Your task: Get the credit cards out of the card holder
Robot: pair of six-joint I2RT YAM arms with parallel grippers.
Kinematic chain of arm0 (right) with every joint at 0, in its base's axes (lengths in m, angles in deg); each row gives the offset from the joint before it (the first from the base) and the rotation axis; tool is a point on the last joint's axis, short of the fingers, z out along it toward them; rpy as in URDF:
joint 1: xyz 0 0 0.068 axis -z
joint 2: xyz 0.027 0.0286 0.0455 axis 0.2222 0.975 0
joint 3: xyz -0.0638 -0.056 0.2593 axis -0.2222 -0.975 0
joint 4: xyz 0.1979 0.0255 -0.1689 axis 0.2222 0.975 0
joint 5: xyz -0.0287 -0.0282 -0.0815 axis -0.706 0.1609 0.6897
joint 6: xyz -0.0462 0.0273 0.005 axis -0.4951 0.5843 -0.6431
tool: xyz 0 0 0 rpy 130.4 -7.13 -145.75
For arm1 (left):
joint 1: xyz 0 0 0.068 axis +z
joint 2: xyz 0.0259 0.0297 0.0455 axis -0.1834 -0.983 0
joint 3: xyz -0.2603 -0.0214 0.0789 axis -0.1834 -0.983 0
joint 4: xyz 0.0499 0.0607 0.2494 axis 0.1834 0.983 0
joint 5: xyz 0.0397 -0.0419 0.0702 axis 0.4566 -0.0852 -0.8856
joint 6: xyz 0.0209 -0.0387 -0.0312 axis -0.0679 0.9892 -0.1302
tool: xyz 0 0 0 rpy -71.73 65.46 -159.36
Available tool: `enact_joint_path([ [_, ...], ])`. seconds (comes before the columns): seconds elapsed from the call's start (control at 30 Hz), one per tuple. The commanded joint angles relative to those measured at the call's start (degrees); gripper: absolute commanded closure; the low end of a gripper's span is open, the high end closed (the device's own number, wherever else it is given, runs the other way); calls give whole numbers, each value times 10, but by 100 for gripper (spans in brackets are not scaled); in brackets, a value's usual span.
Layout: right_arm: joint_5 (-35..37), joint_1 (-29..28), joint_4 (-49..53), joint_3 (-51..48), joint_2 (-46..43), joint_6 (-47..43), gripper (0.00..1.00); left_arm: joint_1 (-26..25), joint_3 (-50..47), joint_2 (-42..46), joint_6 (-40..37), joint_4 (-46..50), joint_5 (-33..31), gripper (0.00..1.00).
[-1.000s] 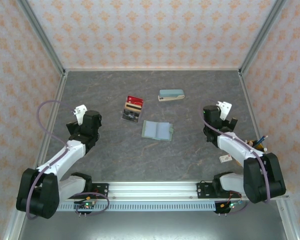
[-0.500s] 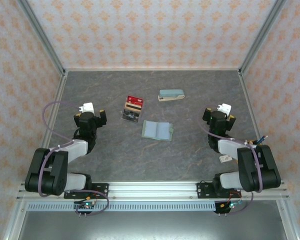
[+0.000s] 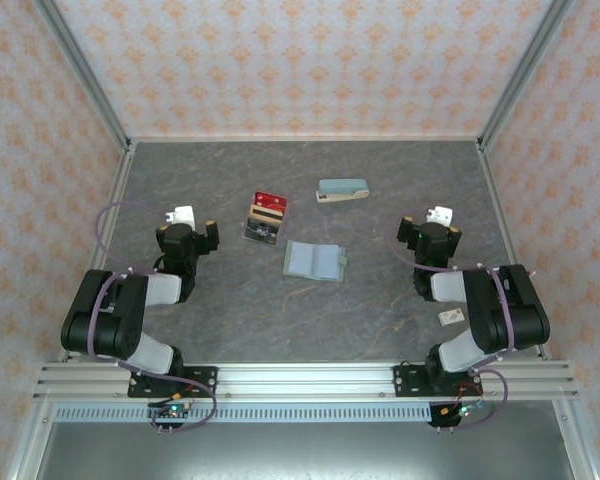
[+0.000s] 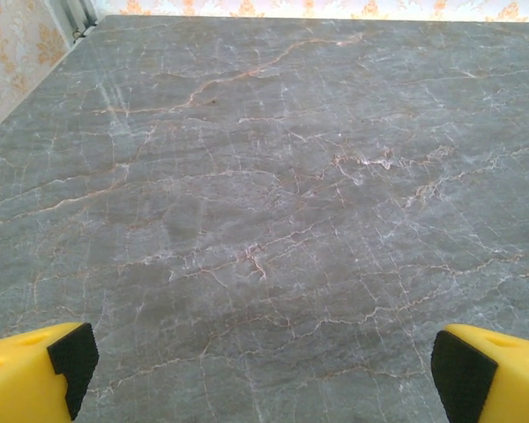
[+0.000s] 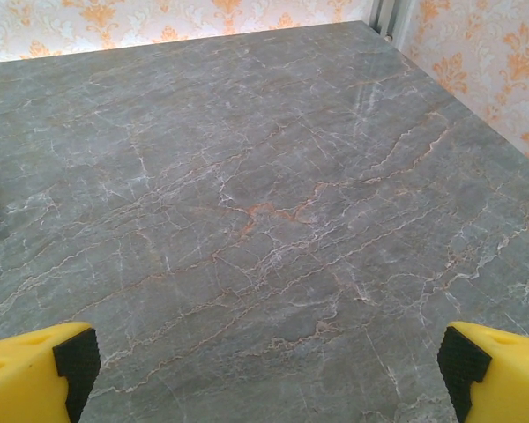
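The sage-green card holder (image 3: 314, 261) lies open and flat in the middle of the table. Left of it and a little farther back, the credit cards (image 3: 266, 216) lie in a short overlapping row outside the holder: red (image 3: 270, 198) at the far end, tan (image 3: 267, 211), then dark grey (image 3: 261, 232). My left gripper (image 3: 192, 238) sits well left of the cards. My right gripper (image 3: 430, 238) sits well right of the holder. Both are open, the yellow fingertips (image 4: 35, 370) (image 5: 35, 370) spread wide over bare table, with nothing between them (image 4: 264, 361) (image 5: 264, 361).
A teal oblong case (image 3: 342, 190) with a pale edge lies behind the holder. A small white tag (image 3: 452, 316) lies near the right arm's base. Patterned walls with metal posts enclose the grey marbled table (image 3: 230, 310).
Both arms have come down a little, elbows drawn in. The left gripper drifted slightly right and the right slightly left. Cards, holder and case have not moved.
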Motion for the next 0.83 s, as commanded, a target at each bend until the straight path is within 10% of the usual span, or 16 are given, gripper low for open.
enact_joint_path([
  [0.0,-16,20,8,17,4,19,0,-4,18,-2,-10,-5,-24,0],
  [0.8,-19,22,8,15,2,20,0,-3,23,-3,-15,3,-8,0],
])
